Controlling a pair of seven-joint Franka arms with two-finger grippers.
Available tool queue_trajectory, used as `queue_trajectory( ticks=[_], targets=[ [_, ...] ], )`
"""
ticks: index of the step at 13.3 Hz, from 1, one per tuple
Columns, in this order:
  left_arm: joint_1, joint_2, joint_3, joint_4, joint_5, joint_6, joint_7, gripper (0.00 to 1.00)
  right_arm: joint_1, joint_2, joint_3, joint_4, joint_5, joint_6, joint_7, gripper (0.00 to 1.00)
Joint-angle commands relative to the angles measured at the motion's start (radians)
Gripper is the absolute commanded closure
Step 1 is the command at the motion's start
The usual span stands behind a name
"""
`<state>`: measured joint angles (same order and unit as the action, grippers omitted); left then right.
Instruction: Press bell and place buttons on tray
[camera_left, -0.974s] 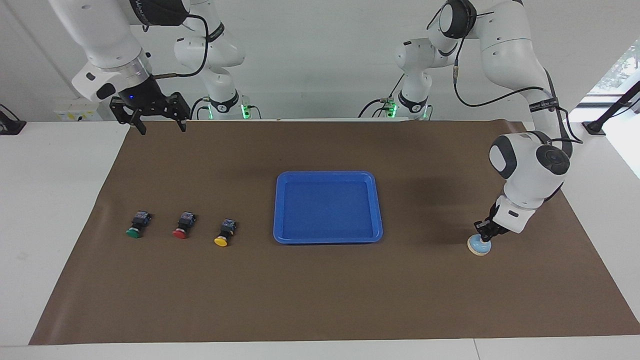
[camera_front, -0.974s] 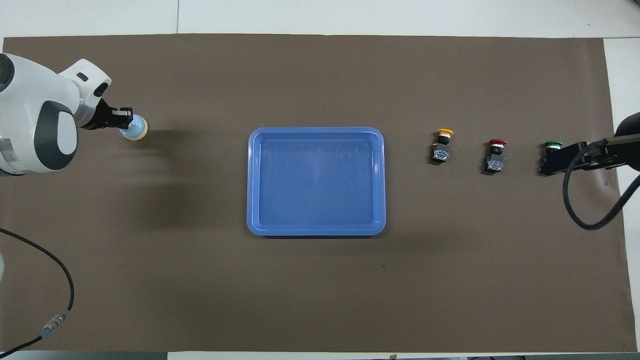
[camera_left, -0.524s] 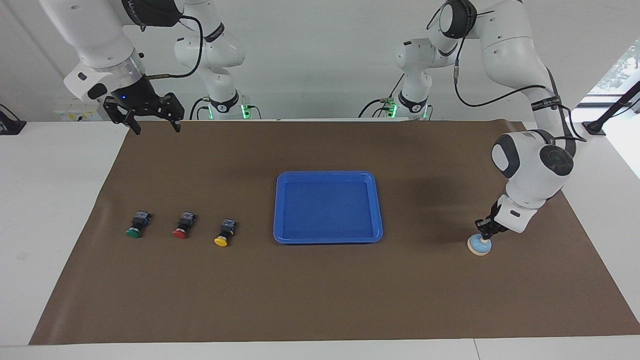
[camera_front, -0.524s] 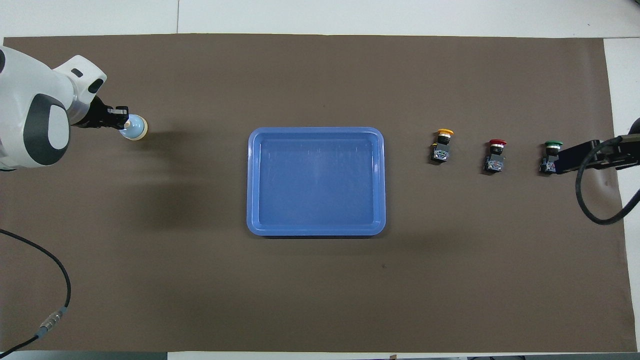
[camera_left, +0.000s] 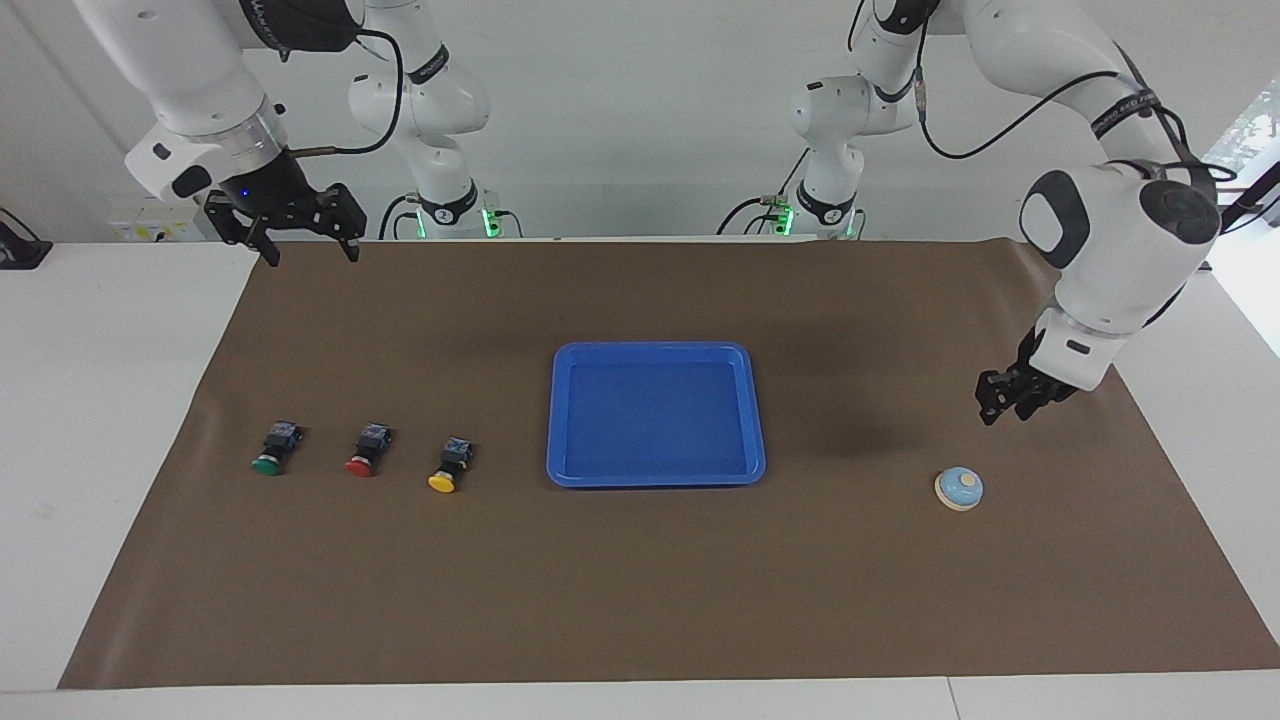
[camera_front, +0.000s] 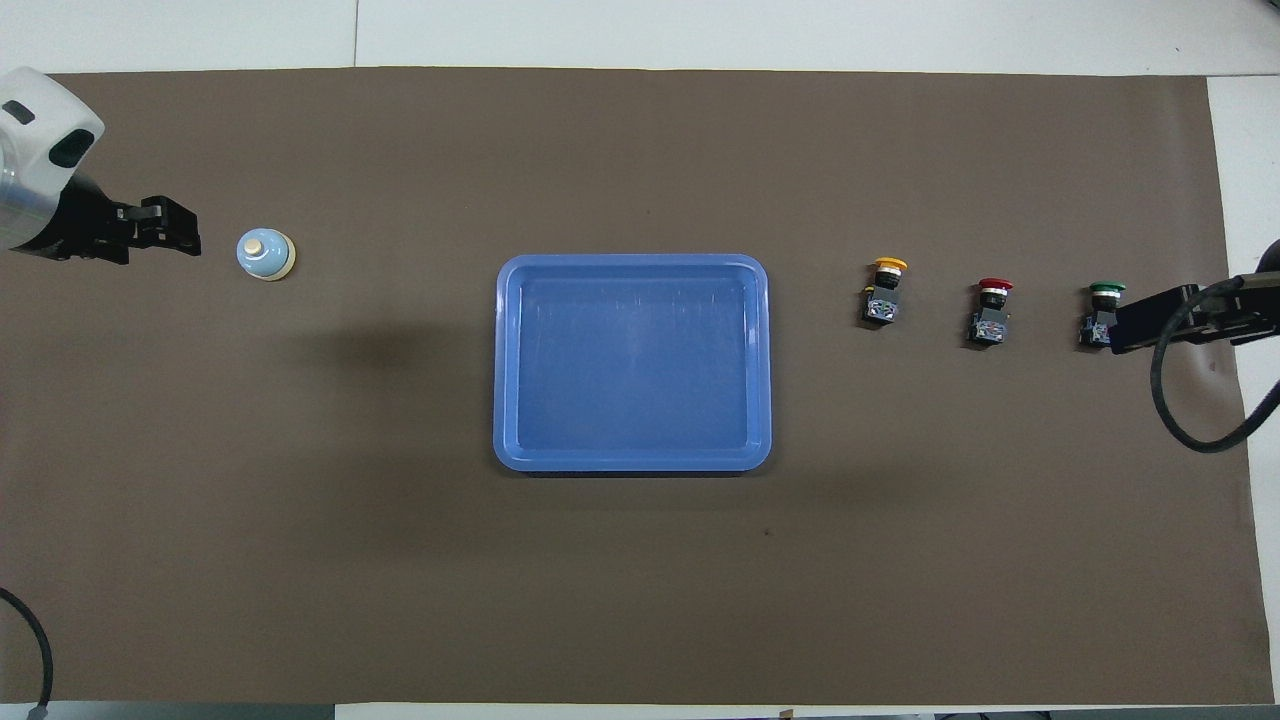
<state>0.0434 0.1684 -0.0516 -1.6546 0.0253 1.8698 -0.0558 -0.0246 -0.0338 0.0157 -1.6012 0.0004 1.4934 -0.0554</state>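
With the left gripper (camera_left: 1005, 405) raised empty above the bell (camera_left: 959, 488), fingers unreadable, three buttons (camera_left: 363, 452) lie untouched at the tray's (camera_left: 656, 479) three o'clock, right gripper (camera_left: 305, 250) open.

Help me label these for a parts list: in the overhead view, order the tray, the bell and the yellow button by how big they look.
1. tray, by far the largest.
2. bell.
3. yellow button, which looks close to the bell in length but narrower, so that order is less sure.

Bright blue tray (camera_left: 655, 350), pale blue bell (camera_left: 959, 489) with cream knob, green, red, yellow buttons (camera_left: 362, 454).
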Motion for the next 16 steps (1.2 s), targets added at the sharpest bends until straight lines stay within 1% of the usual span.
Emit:
queue_trajectory(
  ticks=[1, 2, 4, 5, 7, 9, 10, 11, 12, 14, 16],
  targets=[
    [0.001, -0.140, 0.006, -0.096, -0.001, -0.049, -0.013, 0.00, 0.000, -0.040, 0.013, -0.101, 0.001, 0.114, 0.014, 0.00],
    [0.001, -0.159, 0.007, -0.099, -0.001, -0.088, -0.015, 0.00, 0.005, -0.041, 0.020, -0.136, 0.001, 0.155, 0.053, 0.00],
    [0.003, -0.185, 0.007, -0.100, -0.001, -0.156, -0.016, 0.00, 0.060, -0.037, 0.020, -0.201, 0.001, 0.240, 0.144, 0.00],
    [0.000, -0.191, 0.006, -0.097, -0.002, -0.167, -0.018, 0.00, 0.063, -0.011, 0.021, -0.209, 0.001, 0.269, 0.185, 0.00],
    [-0.010, -0.201, 0.001, -0.088, -0.004, -0.187, -0.018, 0.00, 0.064, 0.075, 0.021, -0.218, 0.001, 0.368, 0.216, 0.00],
    [-0.019, -0.204, 0.001, -0.088, -0.004, -0.195, -0.018, 0.00, 0.100, 0.164, 0.021, -0.233, 0.001, 0.476, 0.290, 0.00],
    [-0.023, -0.202, 0.001, -0.082, -0.004, -0.216, -0.018, 0.00, 0.106, 0.188, 0.021, -0.267, 0.001, 0.549, 0.336, 0.00],
    [-0.023, -0.195, 0.001, -0.051, -0.004, -0.248, -0.018, 0.00, 0.124, 0.204, 0.020, -0.319, 0.000, 0.646, 0.374, 0.00],
    [-0.023, -0.187, 0.001, -0.024, -0.005, -0.282, -0.018, 0.00, 0.132, 0.230, 0.020, -0.345, 0.000, 0.701, 0.387, 0.00],
    [-0.025, -0.187, 0.000, -0.024, -0.007, -0.285, -0.016, 0.00, 0.130, 0.306, 0.020, -0.339, 0.000, 0.780, 0.396, 0.00],
    [-0.036, -0.190, 0.001, -0.031, -0.007, -0.284, -0.012, 0.00, 0.130, 0.356, 0.020, -0.339, 0.000, 0.826, 0.408, 0.00]
  ],
)
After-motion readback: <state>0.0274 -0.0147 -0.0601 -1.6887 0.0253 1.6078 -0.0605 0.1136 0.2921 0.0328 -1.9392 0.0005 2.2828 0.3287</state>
